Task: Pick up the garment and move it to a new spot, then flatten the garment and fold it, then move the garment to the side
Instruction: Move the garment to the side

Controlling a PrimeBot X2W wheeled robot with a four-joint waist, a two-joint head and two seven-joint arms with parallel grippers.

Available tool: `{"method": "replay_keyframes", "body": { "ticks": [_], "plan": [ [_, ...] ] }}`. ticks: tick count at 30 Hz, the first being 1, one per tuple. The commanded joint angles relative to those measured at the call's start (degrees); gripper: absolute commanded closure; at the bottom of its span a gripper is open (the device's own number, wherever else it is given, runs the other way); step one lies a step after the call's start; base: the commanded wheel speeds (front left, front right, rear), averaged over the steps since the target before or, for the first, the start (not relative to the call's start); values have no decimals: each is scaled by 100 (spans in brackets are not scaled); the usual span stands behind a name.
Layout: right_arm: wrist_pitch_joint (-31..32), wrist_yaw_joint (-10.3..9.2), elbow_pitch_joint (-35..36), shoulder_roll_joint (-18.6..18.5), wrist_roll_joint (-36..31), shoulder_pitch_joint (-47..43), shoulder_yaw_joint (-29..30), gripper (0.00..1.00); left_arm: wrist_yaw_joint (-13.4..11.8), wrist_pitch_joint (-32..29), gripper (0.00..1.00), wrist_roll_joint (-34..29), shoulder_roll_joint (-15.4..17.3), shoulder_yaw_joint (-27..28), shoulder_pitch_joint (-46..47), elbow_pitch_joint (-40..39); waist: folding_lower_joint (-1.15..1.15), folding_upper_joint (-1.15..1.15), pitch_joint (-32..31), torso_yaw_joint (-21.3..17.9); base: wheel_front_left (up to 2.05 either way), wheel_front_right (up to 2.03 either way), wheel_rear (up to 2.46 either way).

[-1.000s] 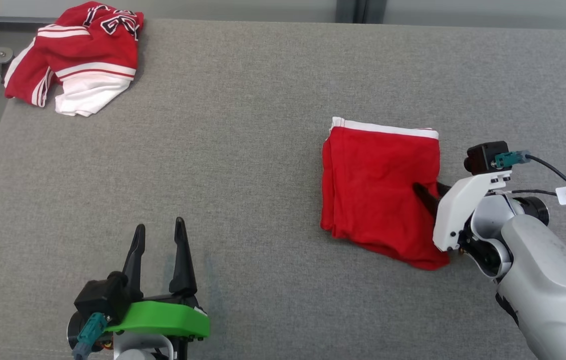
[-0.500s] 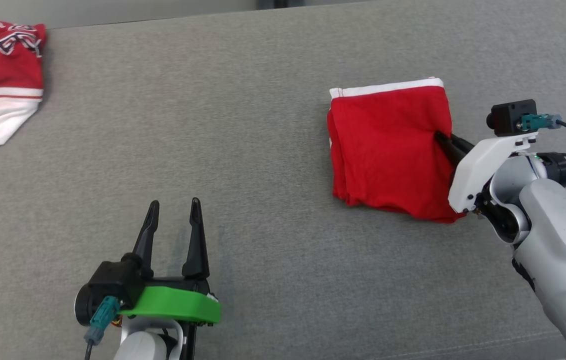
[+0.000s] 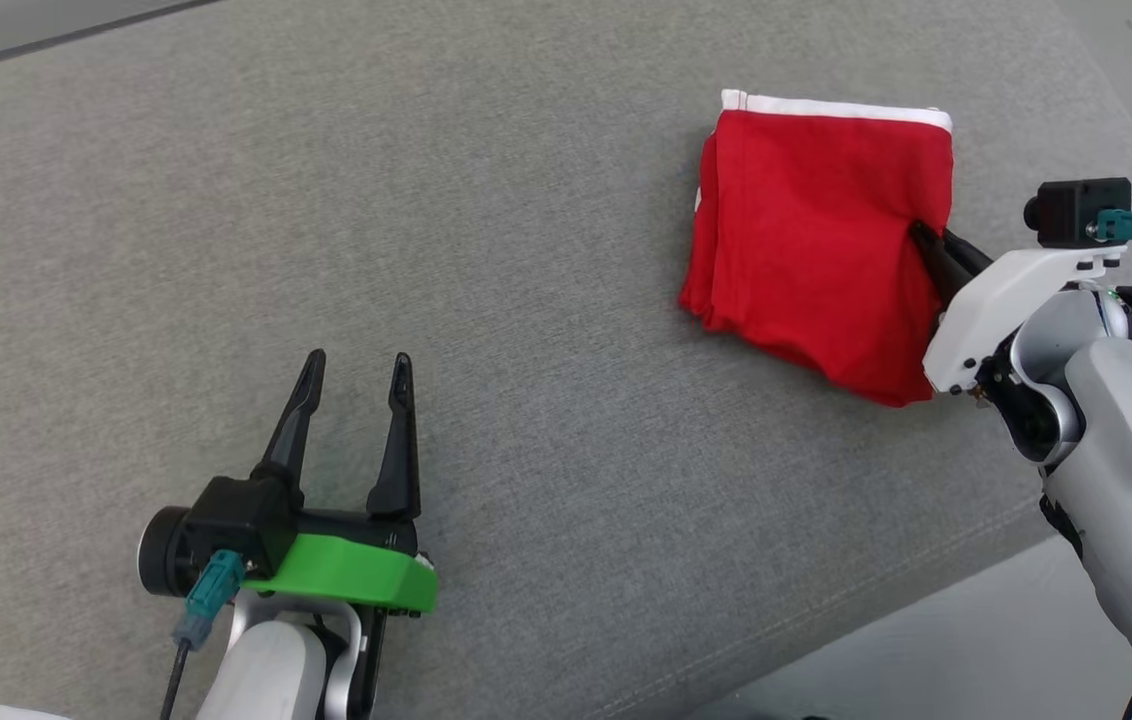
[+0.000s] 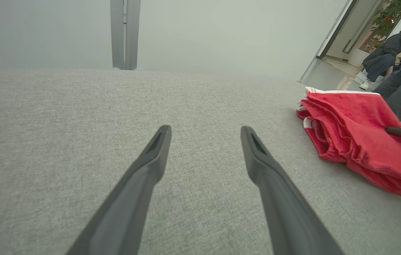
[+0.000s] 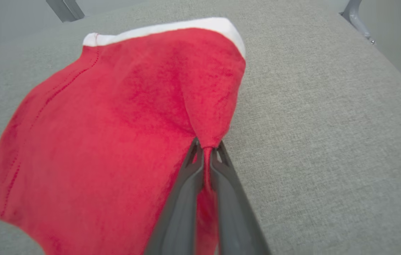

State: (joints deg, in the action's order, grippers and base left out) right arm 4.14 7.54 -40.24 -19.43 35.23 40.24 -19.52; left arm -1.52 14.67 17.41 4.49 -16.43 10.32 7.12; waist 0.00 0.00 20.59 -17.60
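The garment is a folded red cloth with a white band along its far edge, lying at the right of the grey surface. My right gripper is shut on its right edge. In the right wrist view the fingers pinch a fold of the garment at the gripper. My left gripper stands open at the lower left, nothing between its fingers. In the left wrist view, the left gripper hangs over bare surface with the garment far to the right.
The grey padded table ends close beside the garment, with floor showing at the lower right. A seated person is visible through a doorway in the left wrist view.
The right gripper has closed on the garment's right edge and drawn it rightward. The head camera has turned right, so the red-and-white jersey has left the picture. The left gripper stays open.
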Motion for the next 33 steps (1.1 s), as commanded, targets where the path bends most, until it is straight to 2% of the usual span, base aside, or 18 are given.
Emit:
{"method": "replay_keyframes", "body": {
  "ticks": [1, 11, 23, 26, 33],
  "plan": [
    [-52, -10, -51, 49, 6, 112, 20, 100, 25, -25, 0, -32, 76, 11, 118, -31, 0, 0, 373, -372, 0, 0, 0],
    [-254, -10, -762, -170, -385, 881, 73, 100, -80, -55, 0, -10, 100, 15, 215, -220, 0, 0, 564, 261, 0, 0, 0],
    [-420, -10, -1868, -1136, -1149, 1940, 551, 100, -107, 2, 0, 19, 57, -87, 153, -353, 0, 0, 756, 1131, 0, 0, 0],
    [-430, -10, -2095, -1443, -1321, 2092, 652, 100, -116, 2, 0, 14, 55, -106, 110, -391, 0, 0, 782, 1253, 0, 0, 0],
    [-583, -10, -2564, -1742, -1926, 2426, 897, 100, -142, 13, 0, -6, 93, -142, 10, -430, 0, 0, 789, 1355, 0, 0, 0]
  ]
}}
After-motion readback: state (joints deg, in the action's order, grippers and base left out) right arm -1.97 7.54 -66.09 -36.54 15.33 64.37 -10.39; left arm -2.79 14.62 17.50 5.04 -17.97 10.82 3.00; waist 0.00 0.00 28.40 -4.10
